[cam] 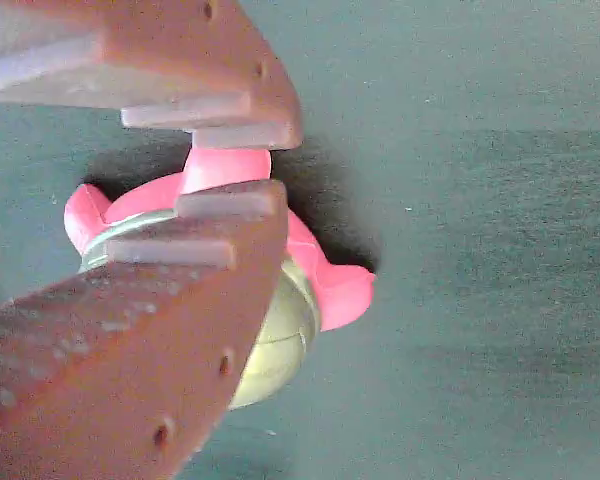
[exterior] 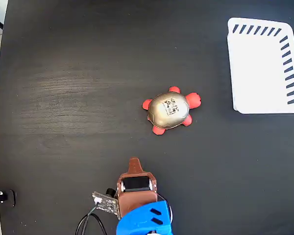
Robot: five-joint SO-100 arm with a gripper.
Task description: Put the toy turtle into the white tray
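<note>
The toy turtle [exterior: 170,111] sits near the middle of the black table, its shiny domed shell carrying a black code mark and its red-orange head and legs sticking out. The white tray [exterior: 262,68] lies flat at the upper right, well apart from the turtle, with nothing in it. My gripper [exterior: 134,163] is low in the fixed view, below and left of the turtle and not touching it. In the wrist view the brown jaws nearly meet and hold nothing at my gripper [cam: 235,166]. The turtle [cam: 332,290] lies beyond them, partly hidden.
The blue arm body [exterior: 144,218] and its cables occupy the bottom edge of the fixed view. The black table [exterior: 73,83] runs wide to the left, where its edge [exterior: 1,122] shows.
</note>
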